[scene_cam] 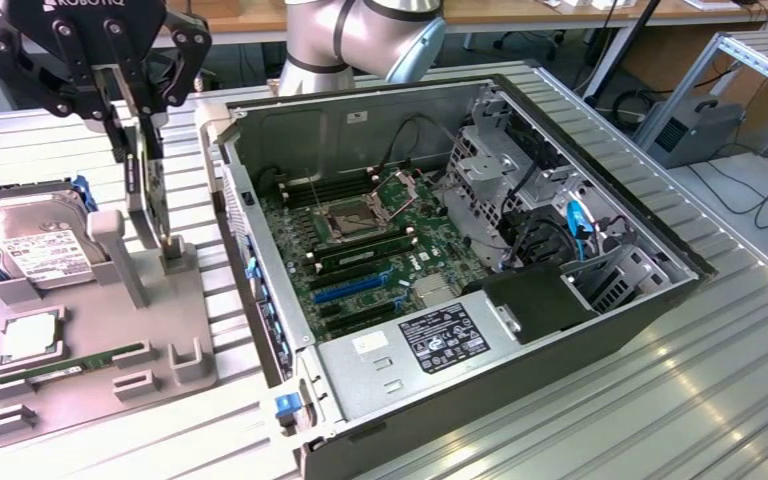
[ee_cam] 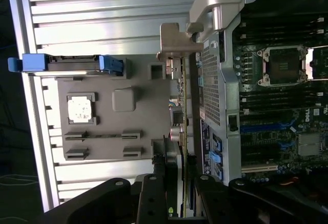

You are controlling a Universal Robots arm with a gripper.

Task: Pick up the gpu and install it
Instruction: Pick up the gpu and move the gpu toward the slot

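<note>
Evidently the black two-fingered gripper (scene_cam: 139, 120) has closed on the gpu (scene_cam: 155, 205), a thin dark circuit-board card held on edge. It grips the card by its upper edge, one finger on each flat face, probably so that the card would hang straight.

The card's lower edge hangs above the grey moulded plastic tray (scene_cam: 157, 320), along the tray's edge nearest the open grey metal computer case (scene_cam: 357, 110). In the wrist view the gpu (ee_cam: 185, 111) runs edge-on out from the gripper (ee_cam: 179, 198), just beside the case wall.

The boxy silver hard drive (scene_cam: 31, 245) leans at the tray's far corner, away from the case. Each part has its own recess. The green motherboard (scene_cam: 357, 250) lies face up in the case on the ribbed aluminium bench (scene_cam: 624, 400), its slots open from above.
</note>
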